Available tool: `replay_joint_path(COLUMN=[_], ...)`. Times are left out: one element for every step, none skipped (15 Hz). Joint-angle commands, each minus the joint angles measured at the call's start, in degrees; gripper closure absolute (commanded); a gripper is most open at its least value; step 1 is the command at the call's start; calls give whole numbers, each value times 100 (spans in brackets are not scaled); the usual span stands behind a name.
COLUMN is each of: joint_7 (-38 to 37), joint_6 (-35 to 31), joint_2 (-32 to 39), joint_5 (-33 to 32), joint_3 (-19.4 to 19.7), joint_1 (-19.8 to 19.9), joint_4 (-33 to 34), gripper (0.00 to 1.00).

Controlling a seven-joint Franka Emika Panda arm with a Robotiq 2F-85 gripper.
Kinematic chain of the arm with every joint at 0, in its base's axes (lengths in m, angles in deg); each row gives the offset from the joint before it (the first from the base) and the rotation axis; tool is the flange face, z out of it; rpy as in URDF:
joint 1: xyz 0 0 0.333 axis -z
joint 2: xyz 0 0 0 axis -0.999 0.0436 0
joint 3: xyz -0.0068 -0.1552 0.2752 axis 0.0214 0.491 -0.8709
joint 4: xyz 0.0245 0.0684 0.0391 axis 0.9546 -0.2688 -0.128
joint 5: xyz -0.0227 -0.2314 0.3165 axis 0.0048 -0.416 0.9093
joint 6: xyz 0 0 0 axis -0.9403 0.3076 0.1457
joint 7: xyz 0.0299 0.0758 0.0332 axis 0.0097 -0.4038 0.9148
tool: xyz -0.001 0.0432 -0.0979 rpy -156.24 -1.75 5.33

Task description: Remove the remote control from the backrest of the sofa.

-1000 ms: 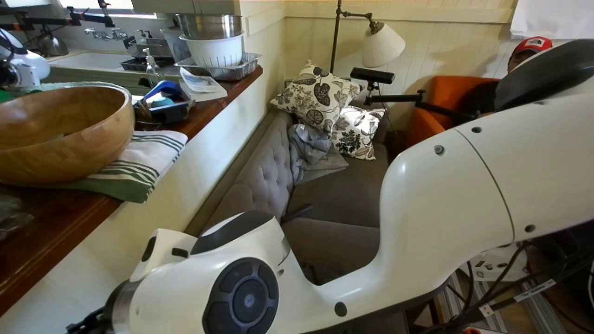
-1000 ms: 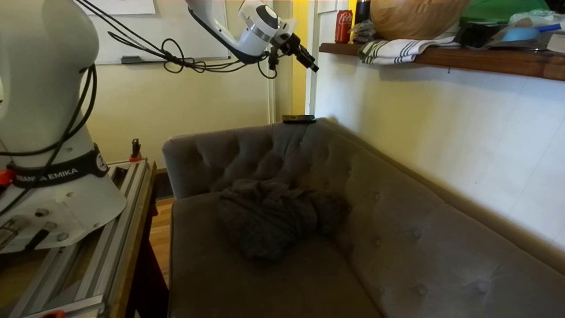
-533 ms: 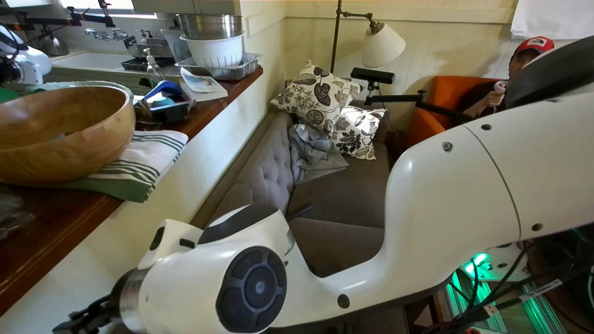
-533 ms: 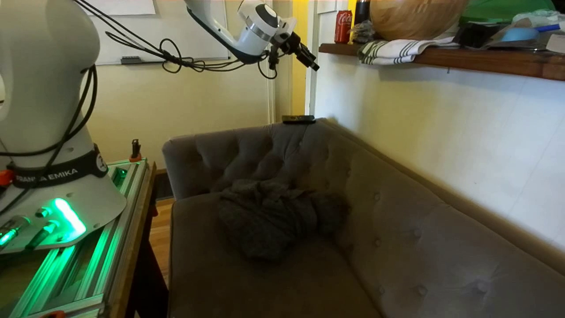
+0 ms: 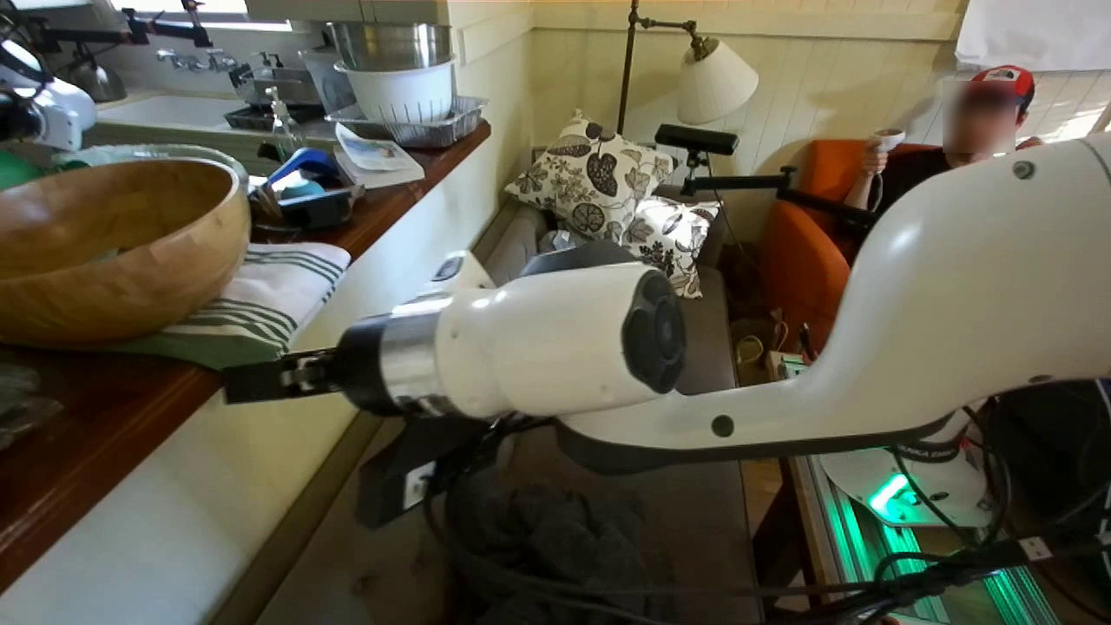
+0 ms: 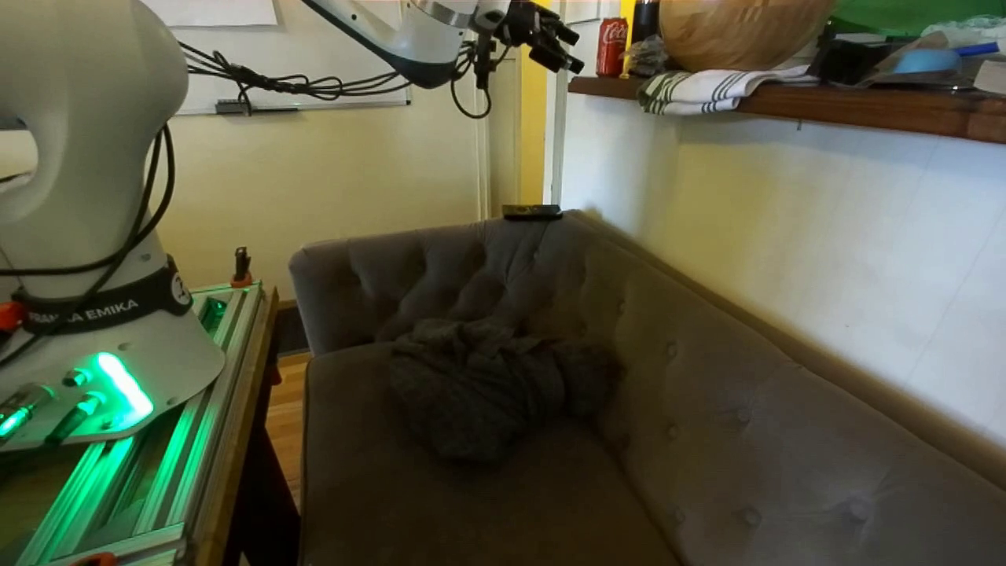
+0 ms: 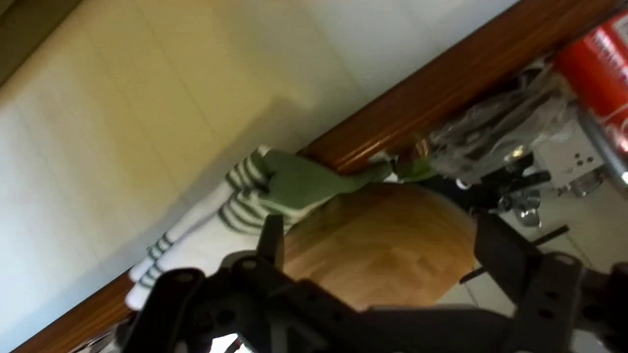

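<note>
The remote control (image 6: 532, 211), a slim black bar, lies on the sofa's top edge at the far corner, where the side joins the backrest (image 6: 786, 417). It is out of sight in the wrist view and does not show in the remaining exterior view. The grey-brown tufted sofa (image 6: 361, 479) fills the lower part of that view. High above the remote, my gripper (image 6: 578, 51) points toward the wooden shelf. Its two black fingers stand wide apart in the wrist view, with nothing held; the gripper (image 7: 377, 223) has the wooden bowl behind its gap, not gripped.
A brown shelf (image 6: 888, 114) along the wall carries the wooden bowl (image 5: 121, 260), a striped towel (image 5: 278, 295) and a red can (image 6: 611, 47). Dark crumpled cloth (image 6: 487, 385) lies on the seat. Patterned pillows (image 5: 599, 174) and a person in an orange armchair (image 5: 803, 252) are farther back.
My arm has lifted and turned, bringing the gripper higher, level with the shelf. Green lights on the base have come on. The seated person has raised a hand. The remote has stayed put.
</note>
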Motion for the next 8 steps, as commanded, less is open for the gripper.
replay_joint_path(joint_7=[268, 390, 564, 973, 1062, 1090, 1084, 1082], joint_6=[-354, -277, -199, -149, -156, -159, -161, -161], joint_2=[65, 18, 38, -15, -12, -24, -19, -11], joint_5=[1243, 1577, 2055, 2094, 2342, 2435, 2469, 2482], joint_3=[946, 1170, 1278, 853, 981, 1061, 1085, 1086], joint_1=[-1010, -1212, -1349, -928, -1067, -1159, -1206, -1223], joint_4=[-1480, -1755, -1978, -1420, -1658, -1805, -1874, -1892], gripper=[0, 0, 0, 0, 0, 0, 0, 0])
